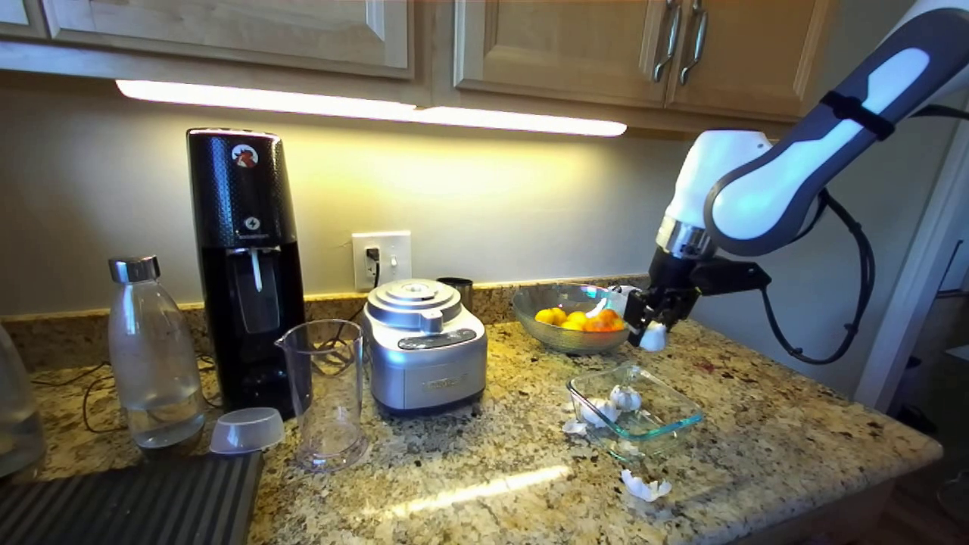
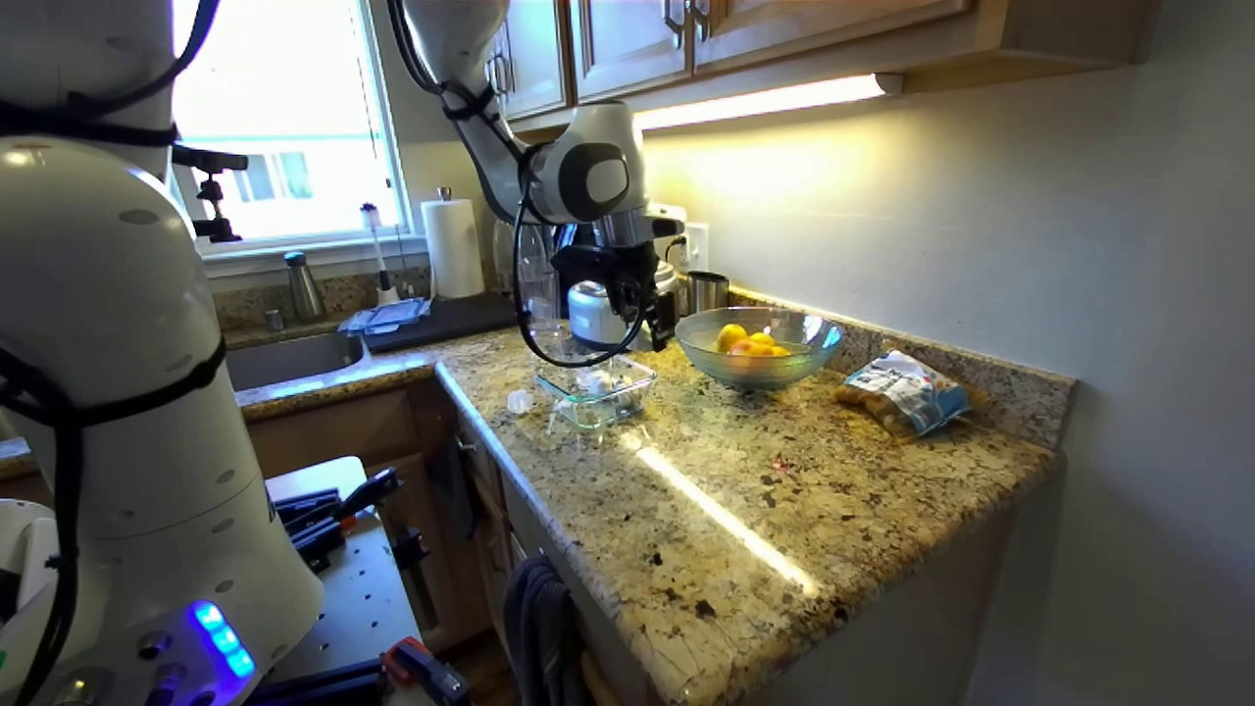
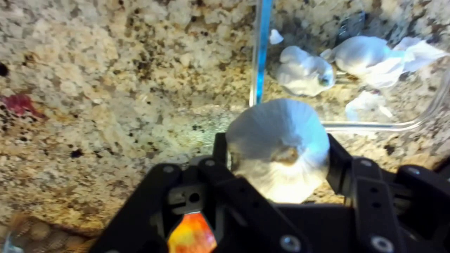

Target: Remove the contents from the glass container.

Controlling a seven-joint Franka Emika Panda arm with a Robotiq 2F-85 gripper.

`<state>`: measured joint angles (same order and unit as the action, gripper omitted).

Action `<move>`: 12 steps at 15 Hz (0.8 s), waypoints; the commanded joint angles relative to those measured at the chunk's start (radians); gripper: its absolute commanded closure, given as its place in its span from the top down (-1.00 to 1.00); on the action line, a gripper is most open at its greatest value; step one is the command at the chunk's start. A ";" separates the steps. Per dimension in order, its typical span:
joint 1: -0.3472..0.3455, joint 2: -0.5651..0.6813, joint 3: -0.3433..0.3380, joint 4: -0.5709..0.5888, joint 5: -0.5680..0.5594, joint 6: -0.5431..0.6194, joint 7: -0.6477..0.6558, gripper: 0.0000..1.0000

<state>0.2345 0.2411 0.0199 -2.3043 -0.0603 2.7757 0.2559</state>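
In the wrist view my jaws are closed on a garlic bulb [image 3: 277, 151], pressing both its flanks and parted only by its width. The bulb covers a corner of the glass dish [image 3: 260, 63], which has two more bulbs [image 3: 306, 72] and scraps of papery skin [image 3: 367, 105] in it. The speckled tabletop [image 3: 116, 63] carries a dark pink mark [image 3: 21, 104].

In an exterior view I see the gripped bulb hanging higher than the dish's rim, by the corner nearest the fruit bowl [image 1: 530, 333]; whether it is over the glass or just past it I can't tell. That bowl has yellow and orange fruit [image 1: 579, 319] in it. A torn skin [image 1: 643, 487] lies on the tabletop in front of the dish. Farther along stand a clear beaker [image 1: 327, 393], a silver food processor [image 1: 428, 378], a black drinks machine [image 1: 227, 197] and a capped bottle [image 1: 151, 356]; a lit strip [image 1: 363, 106] runs below the wooden cabinets [image 1: 560, 45].

In an exterior view the dish stands near the tabletop's edge, but I can't make out the held bulb clearly. A bag [image 2: 902, 387] lies past the bowl, next to the backsplash [image 2: 1020, 397]. A streak of light [image 2: 726, 520] crosses the granite. Beyond, I have a window [image 2: 275, 78], a sink [image 2: 284, 365] and a paper towel roll [image 2: 454, 250].
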 commanded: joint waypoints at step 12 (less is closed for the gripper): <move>-0.009 0.192 -0.150 -0.028 0.057 0.244 0.194 -0.21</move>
<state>0.2092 0.4094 -0.1089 -2.3171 -0.0411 2.9625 0.4298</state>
